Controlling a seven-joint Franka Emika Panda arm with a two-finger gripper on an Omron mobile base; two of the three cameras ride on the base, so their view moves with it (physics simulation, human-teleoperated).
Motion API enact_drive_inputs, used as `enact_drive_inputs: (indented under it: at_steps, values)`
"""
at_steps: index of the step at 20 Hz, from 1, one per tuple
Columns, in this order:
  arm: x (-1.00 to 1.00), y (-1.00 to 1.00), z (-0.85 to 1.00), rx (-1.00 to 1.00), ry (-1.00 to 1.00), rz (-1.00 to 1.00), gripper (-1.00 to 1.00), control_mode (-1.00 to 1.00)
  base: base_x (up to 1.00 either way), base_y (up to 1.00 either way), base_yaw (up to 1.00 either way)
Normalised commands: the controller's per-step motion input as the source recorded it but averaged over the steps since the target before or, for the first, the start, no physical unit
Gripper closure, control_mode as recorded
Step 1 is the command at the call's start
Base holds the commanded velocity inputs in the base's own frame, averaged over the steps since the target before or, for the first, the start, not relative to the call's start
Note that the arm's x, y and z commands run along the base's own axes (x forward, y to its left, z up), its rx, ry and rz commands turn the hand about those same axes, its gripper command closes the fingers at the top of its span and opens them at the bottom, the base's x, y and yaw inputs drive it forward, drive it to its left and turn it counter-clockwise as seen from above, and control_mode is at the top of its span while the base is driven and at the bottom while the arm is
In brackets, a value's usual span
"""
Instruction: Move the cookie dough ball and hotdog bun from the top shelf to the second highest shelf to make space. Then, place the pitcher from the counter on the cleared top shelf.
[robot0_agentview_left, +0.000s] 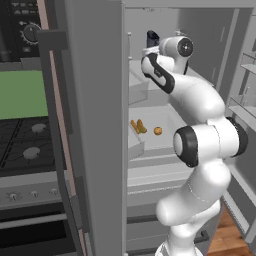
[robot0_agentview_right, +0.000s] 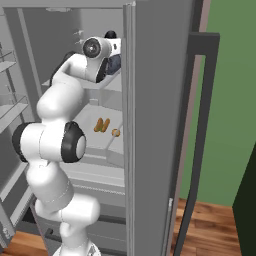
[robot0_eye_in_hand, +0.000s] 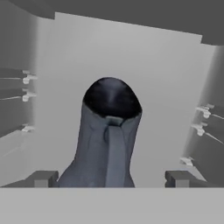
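Dark blue-grey pitcher (robot0_eye_in_hand: 108, 135) stands upright on top shelf (robot0_agentview_left: 137, 67) inside fridge, handle facing hand cam. Gripper (robot0_eye_in_hand: 112, 178) jaws spread wide, one fingertip (robot0_eye_in_hand: 42, 178) each side of pitcher base, not pinching it. Hotdog bun (robot0_agentview_left: 138, 126) & cookie dough ball (robot0_agentview_left: 158, 131) lie apart on second highest shelf (robot0_agentview_left: 172, 117).

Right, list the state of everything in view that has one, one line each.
pitcher: upright on the top shelf, between the fingertips, not gripped.
end effector: open, fingertips standing clear on both sides of the pitcher.
hotdog bun: lying on the second highest shelf.
cookie dough ball: resting on the same shelf, beside the bun.
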Motion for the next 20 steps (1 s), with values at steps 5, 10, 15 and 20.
enact_drive_inputs:
  at_steps: [5, 10, 15, 20]
  values:
    - [-0.31, 0.08, 0.00, -0.05, 0.00, 0.00, -1.00, -1.00, 0.00, 0.00, 0.00]
    - [-0.76, 0.00, 0.00, -0.03, 0.00, -0.05, -1.00, -1.00, 0.00, 0.00, 0.00]
    - [-1.00, 0.00, 0.00, 0.00, 0.03, -0.13, -1.00, -1.00, 0.00, 0.00, 0.00]
    - [-1.00, 0.09, 0.00, -0.03, 0.02, -0.06, -1.00, -1.00, 0.00, 0.00, 0.00]
